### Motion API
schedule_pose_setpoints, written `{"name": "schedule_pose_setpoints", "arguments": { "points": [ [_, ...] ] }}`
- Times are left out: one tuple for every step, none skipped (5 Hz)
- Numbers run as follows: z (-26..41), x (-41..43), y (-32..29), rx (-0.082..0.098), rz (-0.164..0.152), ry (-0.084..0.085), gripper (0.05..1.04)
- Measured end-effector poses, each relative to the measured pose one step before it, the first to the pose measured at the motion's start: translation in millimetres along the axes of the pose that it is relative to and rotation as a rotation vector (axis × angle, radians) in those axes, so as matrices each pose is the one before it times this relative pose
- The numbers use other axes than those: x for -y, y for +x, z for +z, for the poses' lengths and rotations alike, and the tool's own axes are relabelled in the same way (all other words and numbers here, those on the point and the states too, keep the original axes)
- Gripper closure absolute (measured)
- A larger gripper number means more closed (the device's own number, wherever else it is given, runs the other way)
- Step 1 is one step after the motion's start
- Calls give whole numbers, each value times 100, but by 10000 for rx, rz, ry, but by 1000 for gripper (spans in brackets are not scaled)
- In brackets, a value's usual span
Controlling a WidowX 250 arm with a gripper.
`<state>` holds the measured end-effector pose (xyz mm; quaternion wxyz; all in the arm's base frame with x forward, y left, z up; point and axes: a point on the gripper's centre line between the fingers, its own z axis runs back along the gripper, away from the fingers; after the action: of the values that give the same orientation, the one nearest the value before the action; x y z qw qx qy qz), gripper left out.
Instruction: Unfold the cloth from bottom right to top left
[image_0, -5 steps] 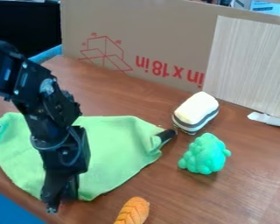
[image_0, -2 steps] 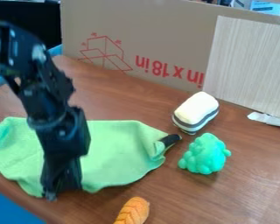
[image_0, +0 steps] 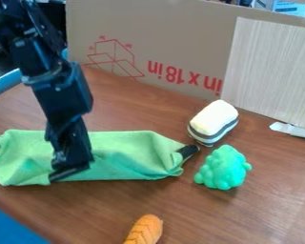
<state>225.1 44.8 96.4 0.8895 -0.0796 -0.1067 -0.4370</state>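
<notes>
Cloth of light-green fabric (image_0: 129, 159) lies on the brown wooden table (image_0: 212, 214), its long axis running left to right in the view. The black two-finger gripper (image_0: 69, 174) is at the near edge, left of the middle, its fingers apparently closed on the fabric. From there the far left corner lies up and left, so the pull should probably cross that axis diagonally.

So gripper (image_0: 69, 172) has slid away from camera, up off its earlier low spot, near edge of green cloth (image_0: 133, 155) coming back with it. Cloth's gone from wide, saggy sheet to narrow, straighter-edged strip, way bigger gap to orange thing (image_0: 146, 228) now.
</notes>
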Motion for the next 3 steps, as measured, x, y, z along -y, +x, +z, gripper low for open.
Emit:
{"name": "schedule_pose_setpoints", "arguments": {
  "points": [
    [-139,-2594,-313,-40,739,-508,1030],
    [-684,-1723,-162,109,261,-1003,1031],
    [919,-1047,-60,233,174,-63,1031]
  ]
}}
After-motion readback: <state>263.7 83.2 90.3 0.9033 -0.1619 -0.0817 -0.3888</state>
